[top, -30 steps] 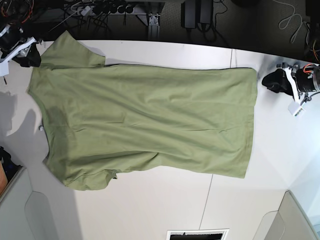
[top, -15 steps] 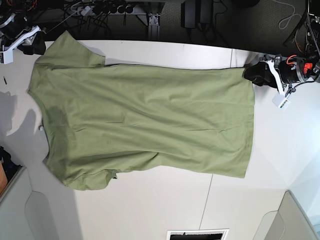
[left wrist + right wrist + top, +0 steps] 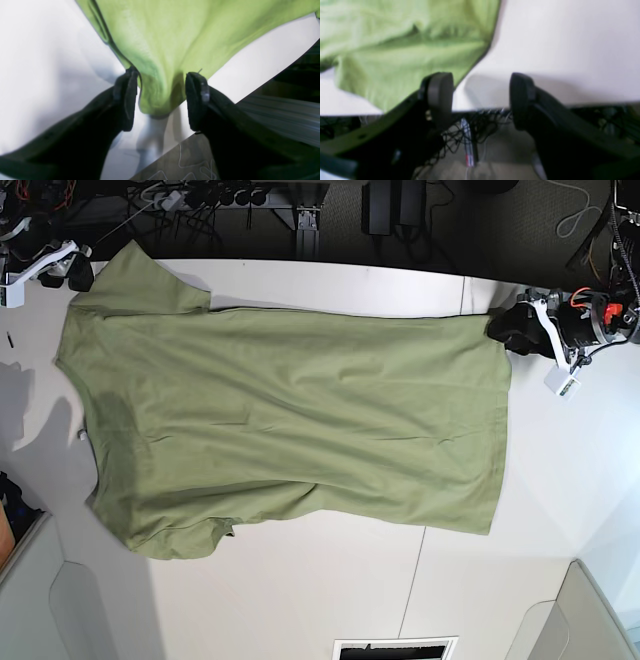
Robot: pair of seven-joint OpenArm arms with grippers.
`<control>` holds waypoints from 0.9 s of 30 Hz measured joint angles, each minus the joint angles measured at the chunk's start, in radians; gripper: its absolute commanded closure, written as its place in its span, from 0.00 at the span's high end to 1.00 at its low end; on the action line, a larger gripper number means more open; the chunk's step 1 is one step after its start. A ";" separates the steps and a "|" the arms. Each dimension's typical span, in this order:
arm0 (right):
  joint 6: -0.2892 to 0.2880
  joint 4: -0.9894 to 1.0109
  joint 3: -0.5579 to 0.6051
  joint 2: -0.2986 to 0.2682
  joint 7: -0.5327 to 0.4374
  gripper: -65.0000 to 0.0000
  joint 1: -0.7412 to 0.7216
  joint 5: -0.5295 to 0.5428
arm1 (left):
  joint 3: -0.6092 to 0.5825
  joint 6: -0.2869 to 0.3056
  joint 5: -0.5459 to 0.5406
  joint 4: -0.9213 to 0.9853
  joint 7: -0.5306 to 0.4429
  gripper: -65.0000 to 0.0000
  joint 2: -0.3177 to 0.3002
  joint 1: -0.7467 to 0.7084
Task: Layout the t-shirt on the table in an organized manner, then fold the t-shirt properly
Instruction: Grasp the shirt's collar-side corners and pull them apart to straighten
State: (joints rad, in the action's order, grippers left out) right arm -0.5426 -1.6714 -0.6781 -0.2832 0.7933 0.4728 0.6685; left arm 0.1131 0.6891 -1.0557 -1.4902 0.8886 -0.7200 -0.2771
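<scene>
Your t-shirt (image 3: 290,420) lies spread flat on the table (image 3: 330,590), running lengthwise from the left edge toward the right, with one sleeve near the far left corner and the hem toward the right side. The left gripper (image 3: 161,100) stands at the far hem corner; its jaws are spread, and a bunched fold of the cloth sits between them, touching at least one pad, but it is not pinched. The right gripper (image 3: 480,100) is at the sleeve by the far edge, also with jaws apart and nothing between them; the sleeve lies just beside one finger (image 3: 440,92). The risk I see is this: if you close the left jaws now, they may catch only the top layer of the hem, and then the shirt will open instead of folding. If the right jaws close where they are, they will probably take air, because the cloth is beside them and not inside. Both corners are very close to the far edge of the table, so a small pull outward may drag cloth over that edge. If one arm lifts before the other, the flat layout will wrinkle. There are no containers in these views, so nothing is to report there.
</scene>
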 measured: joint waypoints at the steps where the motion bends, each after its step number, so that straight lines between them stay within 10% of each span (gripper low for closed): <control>1: 0.000 0.001 0.013 0.000 -0.001 0.55 -0.002 0.005 | 0.000 0.000 0.000 0.000 0.000 0.52 0.000 0.000; 9: -0.002 -0.003 0.141 -0.005 -0.015 0.55 -0.002 0.027 | 0.000 0.000 0.026 0.000 -0.007 0.51 0.000 0.000; 15: -0.003 -0.003 0.150 -0.004 0.025 0.00 -0.004 0.039 | 0.000 0.000 0.025 0.000 -0.007 0.07 0.000 0.000; 27: -0.011 -0.113 0.079 0.002 0.144 0.00 0.024 0.063 | 0.000 0.000 -0.171 0.000 0.131 0.02 -0.039 -0.003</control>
State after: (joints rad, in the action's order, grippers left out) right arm -0.5537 -1.7840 -0.5991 -0.2817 0.9371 0.4965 0.7311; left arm 0.1131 0.6895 -1.2266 -1.4902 1.0195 -0.7593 -0.2802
